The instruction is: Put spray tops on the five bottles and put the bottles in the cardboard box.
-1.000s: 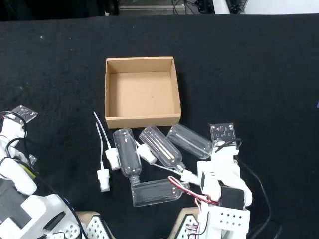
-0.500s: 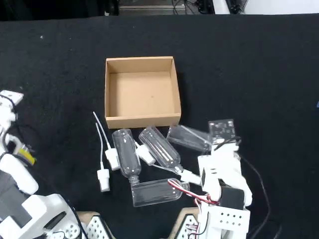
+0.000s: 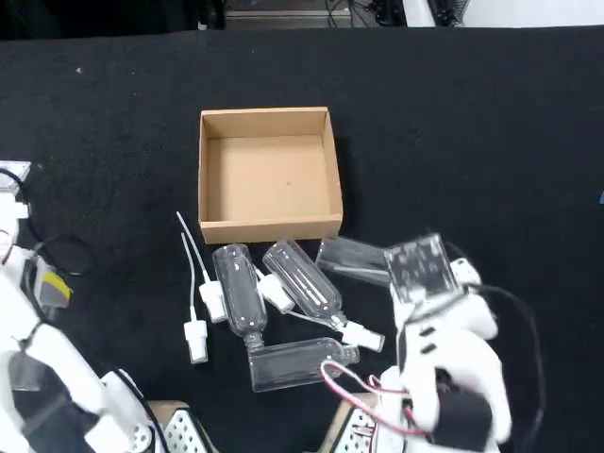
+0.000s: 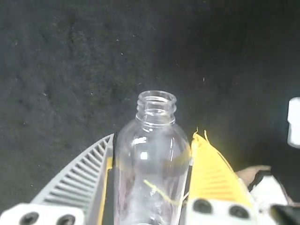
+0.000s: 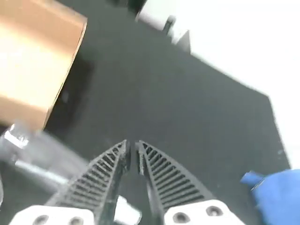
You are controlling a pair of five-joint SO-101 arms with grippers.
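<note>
Raised off the table (image 3: 491,142), my right gripper (image 5: 132,145) hangs closed and empty over a lying bottle (image 5: 33,152); my left gripper (image 4: 152,138) clamps a second bottle (image 4: 157,105).

**High view:** a fixed camera overhead looks steeply down on the whole table (image 3: 472,123), with the cardboard box (image 3: 269,175) mid-frame.

**Left wrist view:** from behind the left gripper (image 4: 152,138), facing along its fingers, very close on the held bottle (image 4: 152,164) and the tabletop beyond it.

**Right wrist view:** from behind the right gripper (image 5: 132,146), tilted outward across the table. The box to the left of its fingertips is shared with the high view.
</note>
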